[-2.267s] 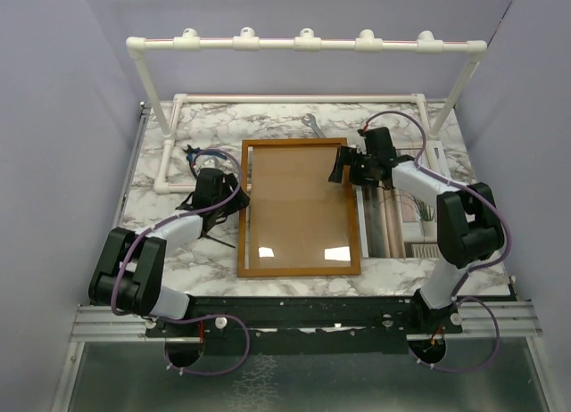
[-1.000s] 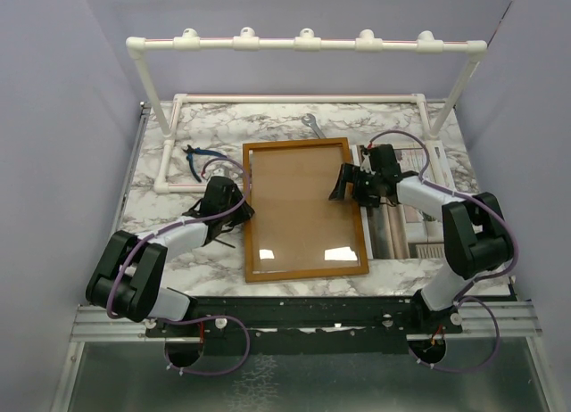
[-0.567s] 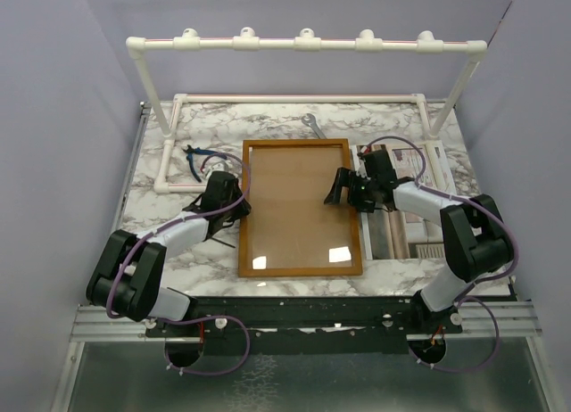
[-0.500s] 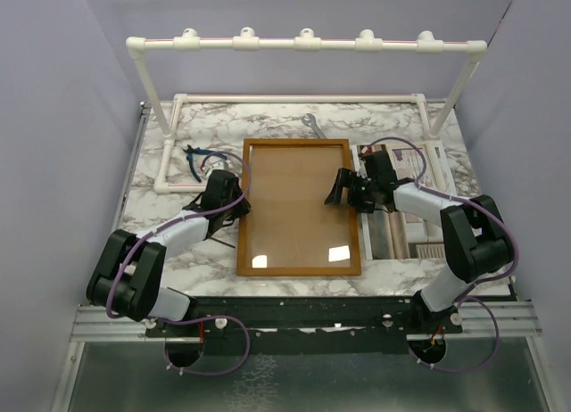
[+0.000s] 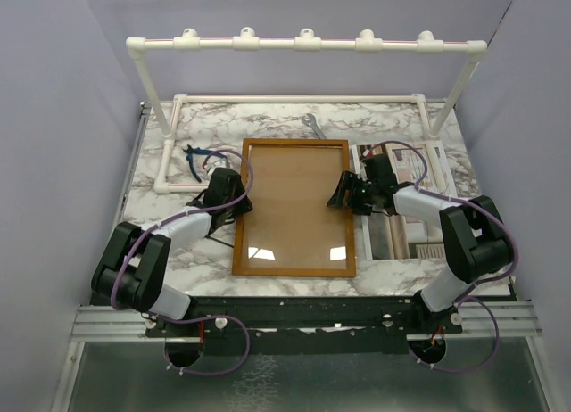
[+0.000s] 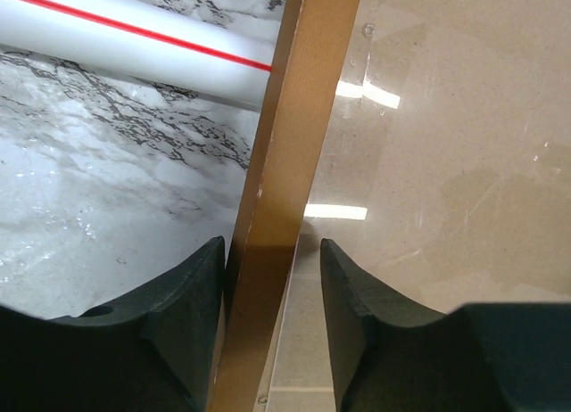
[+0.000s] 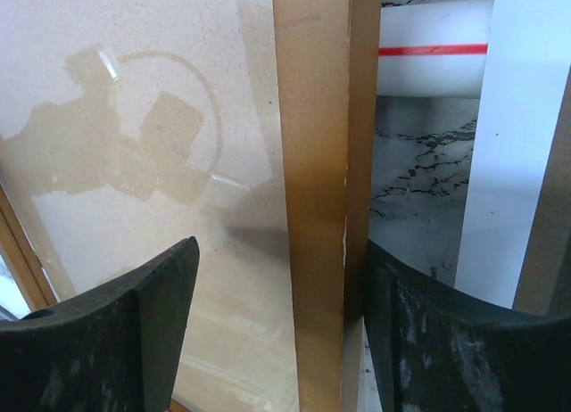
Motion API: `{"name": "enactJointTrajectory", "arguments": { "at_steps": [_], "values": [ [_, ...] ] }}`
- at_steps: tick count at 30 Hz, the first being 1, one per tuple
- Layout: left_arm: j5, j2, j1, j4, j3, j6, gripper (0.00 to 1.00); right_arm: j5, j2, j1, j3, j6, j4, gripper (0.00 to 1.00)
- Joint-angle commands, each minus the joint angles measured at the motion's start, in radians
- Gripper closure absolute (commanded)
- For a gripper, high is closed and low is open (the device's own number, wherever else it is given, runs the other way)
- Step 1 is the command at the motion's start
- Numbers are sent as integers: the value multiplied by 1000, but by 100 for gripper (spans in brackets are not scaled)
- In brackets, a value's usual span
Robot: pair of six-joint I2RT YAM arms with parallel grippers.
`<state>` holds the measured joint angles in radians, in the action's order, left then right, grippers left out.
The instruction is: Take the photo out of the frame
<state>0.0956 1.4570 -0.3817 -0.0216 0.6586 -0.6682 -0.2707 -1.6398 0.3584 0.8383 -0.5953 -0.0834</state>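
The frame (image 5: 294,207) lies flat mid-table with its glass up, brown board showing through the glass. My left gripper (image 5: 239,201) straddles its left border (image 6: 303,118). The outer finger (image 6: 192,287) rests against the wood, and the inner finger (image 6: 357,287) stands off it over the glass, so the gripper (image 6: 269,244) is open. My right gripper (image 5: 341,193) straddles the right border (image 7: 312,118), open (image 7: 281,247). Its outer finger (image 7: 401,305) is at the wood's edge and the other is far out over the glass (image 7: 161,73). The photo (image 5: 393,238) lies on the table right of the frame, partly under the right arm.
A white pipe rack (image 5: 303,43) spans the back, and its base pipes show in both wrist views (image 6: 134,37) (image 7: 433,60). A wrench (image 5: 311,122) lies behind the frame. Blue-handled pliers (image 5: 198,156) lie behind my left gripper.
The frame has straightened from a slight tilt and slid a little left and nearer. My left jaws have narrowed around the left border. My right jaws have narrowed around the right border.
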Motion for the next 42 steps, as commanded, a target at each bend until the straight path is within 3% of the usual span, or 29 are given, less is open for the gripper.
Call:
{"name": "enactJointTrajectory", "arguments": {
  "at_steps": [1,11,30,32,37,42],
  "values": [
    [0,18,-4,-41,23,7,55,-21,7,14,-8,-15,43,27],
    [23,38,23,-42,27,1,59,-14,-48,49,54,-29,60,36],
    [31,25,116,-11,37,36,60,14,-166,126,200,-56,54,39],
    [21,24,117,-11,40,33,60,33,-163,126,203,-49,40,34],
    [11,3,117,-17,27,19,59,157,-108,127,190,-32,-24,7],
    [3,-4,116,-20,13,19,58,204,-50,125,167,-5,-64,0]
  ]
}}
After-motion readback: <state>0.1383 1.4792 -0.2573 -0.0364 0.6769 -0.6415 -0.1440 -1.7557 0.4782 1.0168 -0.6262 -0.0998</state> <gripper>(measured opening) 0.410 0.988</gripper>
